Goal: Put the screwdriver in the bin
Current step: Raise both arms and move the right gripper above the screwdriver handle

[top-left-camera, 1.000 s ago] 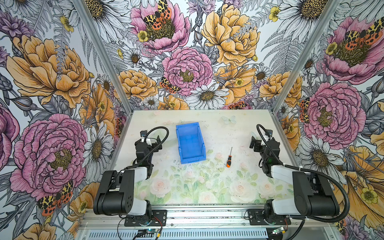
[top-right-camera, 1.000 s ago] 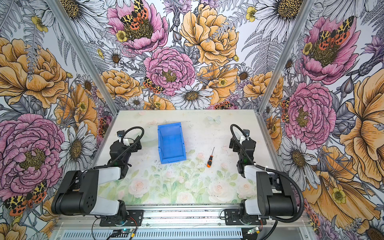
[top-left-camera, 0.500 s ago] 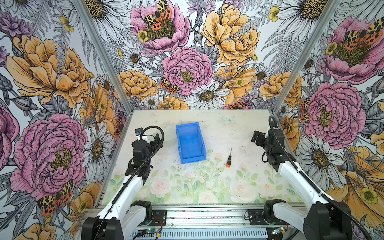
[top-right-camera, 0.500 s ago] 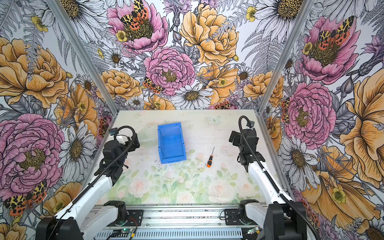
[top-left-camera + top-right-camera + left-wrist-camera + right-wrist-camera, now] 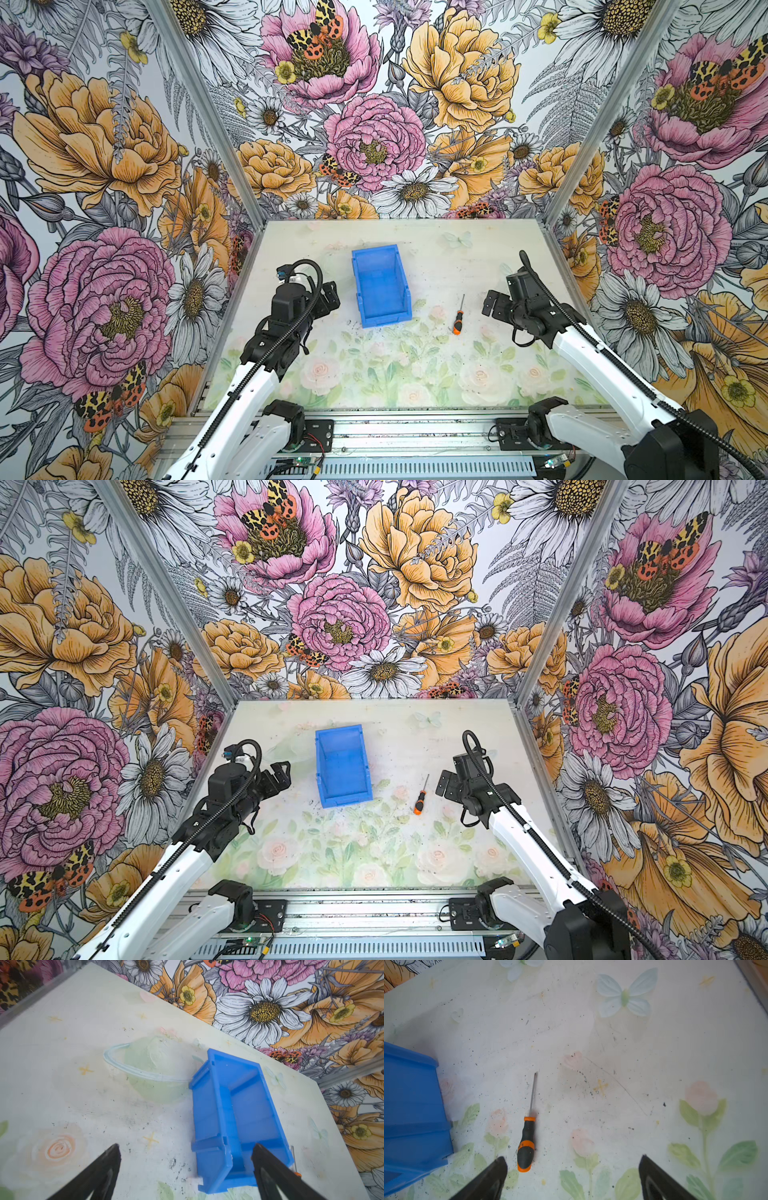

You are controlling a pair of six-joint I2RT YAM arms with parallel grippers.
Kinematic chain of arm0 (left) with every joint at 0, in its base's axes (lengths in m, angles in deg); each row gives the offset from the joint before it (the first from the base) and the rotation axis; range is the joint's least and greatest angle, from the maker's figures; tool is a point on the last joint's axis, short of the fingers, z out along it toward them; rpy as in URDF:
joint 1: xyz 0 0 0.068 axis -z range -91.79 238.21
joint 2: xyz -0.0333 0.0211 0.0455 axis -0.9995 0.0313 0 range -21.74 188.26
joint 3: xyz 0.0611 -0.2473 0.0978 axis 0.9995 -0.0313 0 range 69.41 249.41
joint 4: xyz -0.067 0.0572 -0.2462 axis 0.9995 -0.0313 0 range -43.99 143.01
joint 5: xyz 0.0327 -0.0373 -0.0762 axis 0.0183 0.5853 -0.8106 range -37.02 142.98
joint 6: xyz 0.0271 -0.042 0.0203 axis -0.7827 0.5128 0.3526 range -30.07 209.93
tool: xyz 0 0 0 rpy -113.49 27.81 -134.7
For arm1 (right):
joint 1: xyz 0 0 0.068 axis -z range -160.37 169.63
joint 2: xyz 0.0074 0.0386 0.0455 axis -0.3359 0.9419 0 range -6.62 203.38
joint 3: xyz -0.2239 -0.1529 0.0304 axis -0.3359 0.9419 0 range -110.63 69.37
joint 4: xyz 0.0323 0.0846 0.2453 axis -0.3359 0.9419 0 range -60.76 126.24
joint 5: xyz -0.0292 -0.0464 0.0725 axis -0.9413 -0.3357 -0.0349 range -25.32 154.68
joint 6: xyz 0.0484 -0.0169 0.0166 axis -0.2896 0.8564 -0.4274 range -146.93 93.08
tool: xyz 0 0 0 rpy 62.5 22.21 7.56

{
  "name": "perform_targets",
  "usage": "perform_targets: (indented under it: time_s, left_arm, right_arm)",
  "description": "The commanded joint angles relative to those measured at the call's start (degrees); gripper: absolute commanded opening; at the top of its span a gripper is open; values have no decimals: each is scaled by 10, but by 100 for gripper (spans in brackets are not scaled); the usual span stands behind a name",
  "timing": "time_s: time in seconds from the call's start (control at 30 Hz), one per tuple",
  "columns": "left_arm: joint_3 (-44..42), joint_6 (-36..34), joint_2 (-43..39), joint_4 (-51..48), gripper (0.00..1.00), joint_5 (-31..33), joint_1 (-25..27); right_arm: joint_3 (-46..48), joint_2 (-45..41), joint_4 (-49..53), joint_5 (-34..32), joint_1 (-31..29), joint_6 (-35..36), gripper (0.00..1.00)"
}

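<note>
Your table (image 5: 478,257) fills lower centre in both top views. The bin (image 5: 380,286) stands upright on it, left of centre, its 1 low lip toward the frame's bottom. Your left gripper (image 5: 328,296) hangs left of the bin, jaws released and spread; your right gripper (image 5: 493,302), right of centre, is likewise released. The screwdriver (image 5: 458,318) lies flat on the table between bin and right gripper, touching neither.

Floral walls (image 5: 374,124), pastel flowered tabletop (image 5: 415,374)
</note>
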Motion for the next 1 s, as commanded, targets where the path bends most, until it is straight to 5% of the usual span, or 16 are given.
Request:
perform_targets:
  time_s: [0.0,0.5,0.97]
  left_arm:
    - [3,27,-8,-48,99,-36,34]
    - [-21,58,-33,-96,99,-34,181]
    - [-47,71,-62,-96,99,-40,238]
  right_arm:
    - [-20,20,47,-8,-24,-50,100]
    - [-74,171,1,-7,-111,-68,100]
    - [-96,285,-56,21,-122,-54,95]
